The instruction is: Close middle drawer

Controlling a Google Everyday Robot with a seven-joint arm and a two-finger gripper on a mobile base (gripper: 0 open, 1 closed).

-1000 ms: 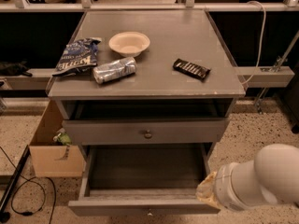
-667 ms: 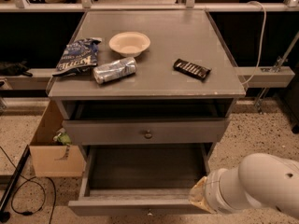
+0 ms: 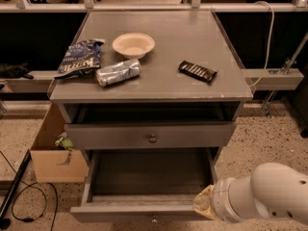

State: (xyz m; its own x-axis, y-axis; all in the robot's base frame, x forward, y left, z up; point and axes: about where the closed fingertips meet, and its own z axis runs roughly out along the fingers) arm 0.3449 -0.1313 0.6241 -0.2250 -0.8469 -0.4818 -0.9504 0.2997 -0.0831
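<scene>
The middle drawer [image 3: 144,211] is pulled far out, with its empty grey inside showing and its small knob [image 3: 154,219] at the frame's bottom edge. Above it is the uppermost drawer [image 3: 120,136] with a larger knob [image 3: 152,138], slightly out from the cabinet. The lowest drawer is out of view. My white arm [image 3: 269,196] comes in from the lower right. My gripper [image 3: 203,205] is at the middle drawer's front right corner, its tan fingertips showing.
On the cabinet top [image 3: 192,32] lie a chip bag [image 3: 79,57], a crushed can [image 3: 118,72], a white bowl [image 3: 133,44] and a dark snack bar [image 3: 198,71]. A cardboard box [image 3: 50,153] stands on the floor at the left, with cables [image 3: 19,196] beside it.
My arm has moved down and a little left, bringing the gripper closer to the middle drawer's front right corner. The drawer has not moved.
</scene>
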